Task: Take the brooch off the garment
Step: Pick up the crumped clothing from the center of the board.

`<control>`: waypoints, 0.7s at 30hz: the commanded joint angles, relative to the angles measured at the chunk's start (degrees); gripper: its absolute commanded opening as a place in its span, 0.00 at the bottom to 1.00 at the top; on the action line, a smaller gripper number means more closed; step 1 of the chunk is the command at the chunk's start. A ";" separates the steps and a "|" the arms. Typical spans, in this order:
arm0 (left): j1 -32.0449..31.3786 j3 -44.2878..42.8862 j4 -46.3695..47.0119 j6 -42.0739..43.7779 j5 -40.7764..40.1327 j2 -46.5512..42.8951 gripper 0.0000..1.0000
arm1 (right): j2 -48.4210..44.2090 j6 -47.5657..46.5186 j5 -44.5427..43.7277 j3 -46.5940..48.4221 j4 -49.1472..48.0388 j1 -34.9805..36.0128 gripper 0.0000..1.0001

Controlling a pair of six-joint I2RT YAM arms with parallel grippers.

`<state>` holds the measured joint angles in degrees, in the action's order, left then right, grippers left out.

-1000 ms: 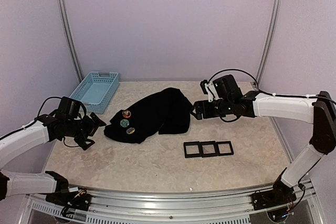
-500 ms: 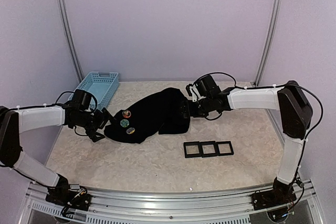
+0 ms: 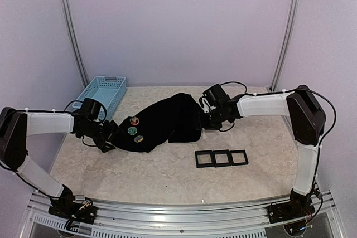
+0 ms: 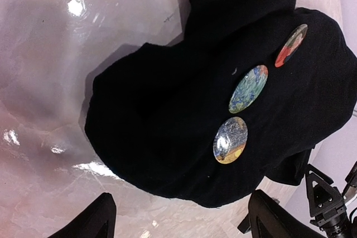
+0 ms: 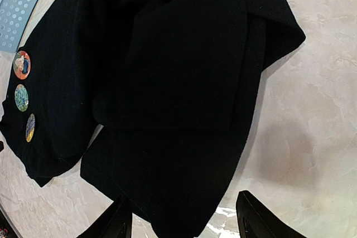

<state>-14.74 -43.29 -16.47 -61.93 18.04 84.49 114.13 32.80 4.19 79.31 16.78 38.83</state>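
**Both grippers open at the garment, nothing gripped**

You will find the black garment (image 3: 167, 120) crumpled mid-table (image 3: 167, 179), between the blue basket (image 3: 103, 94) and the three black frames (image 3: 222, 158). Three round brooches (image 4: 248, 88) sit in a row near its left end. The left gripper (image 4: 184, 221) stands just beside that end, fingers spread. The right gripper (image 5: 184, 224) straddles the garment's right edge, fingers also spread, not clamped.

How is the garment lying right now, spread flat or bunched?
Bunched, not spread: the garment lies in a folded heap, its layers overlapping in both wrist views, three brooches pinned near one end.
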 commanded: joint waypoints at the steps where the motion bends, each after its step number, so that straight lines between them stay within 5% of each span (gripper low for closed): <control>1: -0.31 0.63 0.98 -0.86 0.26 1.41 0.79 | 1.79 1.61 0.19 -0.39 0.47 -0.16 0.64; 17: -1.11 -3.42 2.35 -1.02 1.18 9.29 0.58 | 5.13 1.60 3.96 1.48 -1.73 -0.11 0.50; 21: -1.14 -3.65 2.47 -0.85 0.48 10.35 0.45 | 5.28 1.56 3.78 1.58 -2.26 -0.22 0.30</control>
<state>-15.53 -45.82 -14.37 -62.92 19.07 93.34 118.41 34.35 7.60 79.59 15.66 38.83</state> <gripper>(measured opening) 0.508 0.392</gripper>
